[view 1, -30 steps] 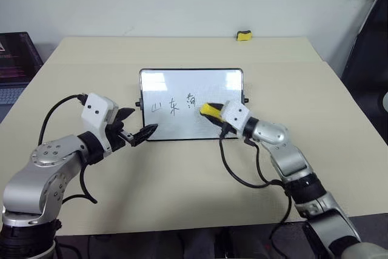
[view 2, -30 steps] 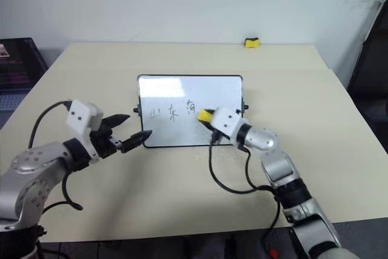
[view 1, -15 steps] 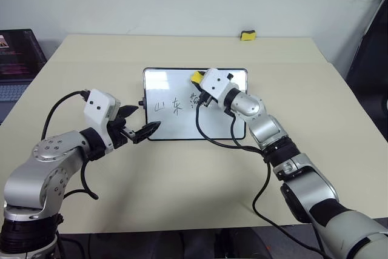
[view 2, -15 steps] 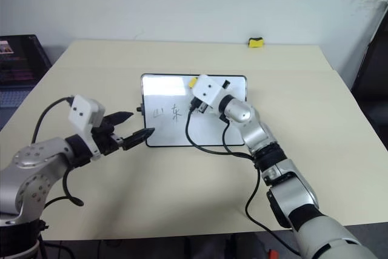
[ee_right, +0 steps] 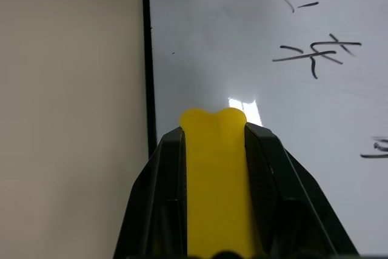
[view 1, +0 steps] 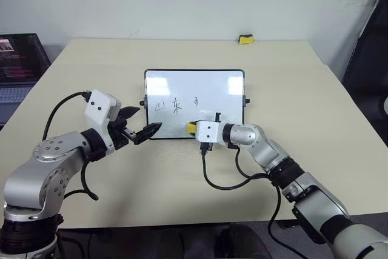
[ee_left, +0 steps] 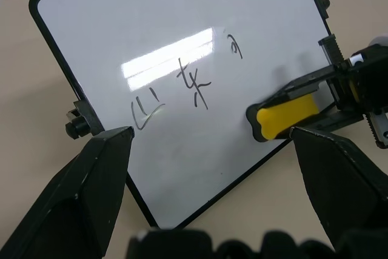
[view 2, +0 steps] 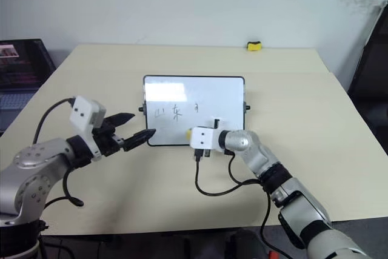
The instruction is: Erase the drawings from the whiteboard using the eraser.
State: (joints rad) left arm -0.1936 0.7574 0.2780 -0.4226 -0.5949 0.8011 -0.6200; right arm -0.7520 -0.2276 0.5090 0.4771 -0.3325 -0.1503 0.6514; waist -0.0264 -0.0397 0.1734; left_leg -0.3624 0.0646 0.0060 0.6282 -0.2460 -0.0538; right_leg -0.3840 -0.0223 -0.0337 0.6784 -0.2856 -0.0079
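Note:
The whiteboard (view 1: pixel 212 86) stands in the middle of the table, black-framed, with a knob on each short side. The drawings (view 1: pixel 168 105) are two black characters on its left half, plus a small leftover mark (view 1: pixel 196 99) near the middle. My right gripper (view 1: pixel 195 128) is shut on the yellow eraser (view 1: pixel 191 127), which rests on the board's surface by its near edge, just below the leftover mark. In the right wrist view the eraser (ee_right: pixel 215 174) sits between both black fingers (ee_right: pixel 160 198). My left gripper (view 1: pixel 144 121) hangs open and empty beside the board's near left corner.
A second small yellow block (view 1: pixel 245 39) lies at the table's far edge. A laptop (view 1: pixel 18 65) stands off the table's left side. A dark object (view 1: pixel 370 53) leans beyond the right edge. Black cables (view 1: pixel 224 180) trail from my right wrist over the tabletop.
My right gripper swept the eraser from the board's top middle down to its near edge. The third character is now wiped down to a small mark. The left gripper stayed put.

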